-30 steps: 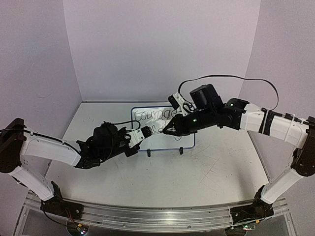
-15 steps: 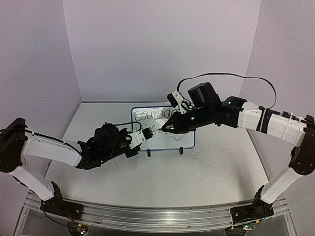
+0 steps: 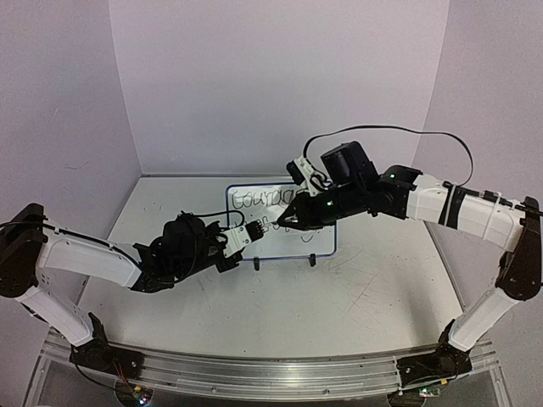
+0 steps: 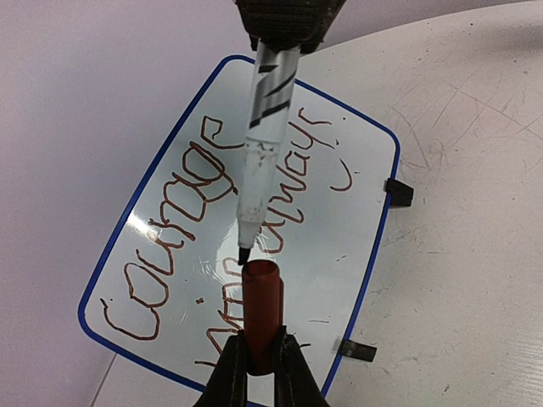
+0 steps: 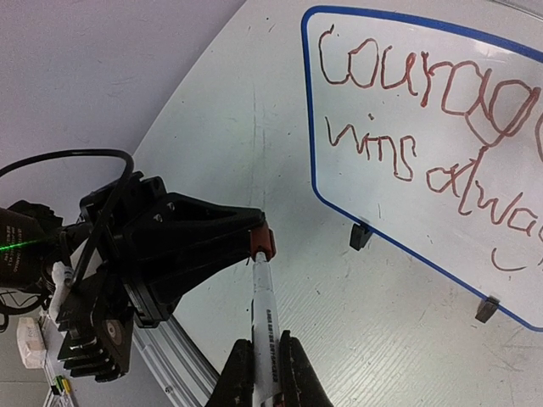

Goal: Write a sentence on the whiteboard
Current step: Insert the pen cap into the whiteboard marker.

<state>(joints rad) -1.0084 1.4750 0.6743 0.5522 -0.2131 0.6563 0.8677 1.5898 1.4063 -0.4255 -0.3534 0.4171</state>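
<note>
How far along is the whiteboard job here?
Writing looks done: the sentence "Courage wins always" is on the whiteboard. In hand: the right gripper holds the marker, tip at the mouth of the red cap in the left gripper. Remaining: seating the cap.

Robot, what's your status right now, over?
Left gripper shut on cap. Right gripper shut on marker, tip at cap mouth. Sentence written on whiteboard. Nothing between tip and cap.
</note>
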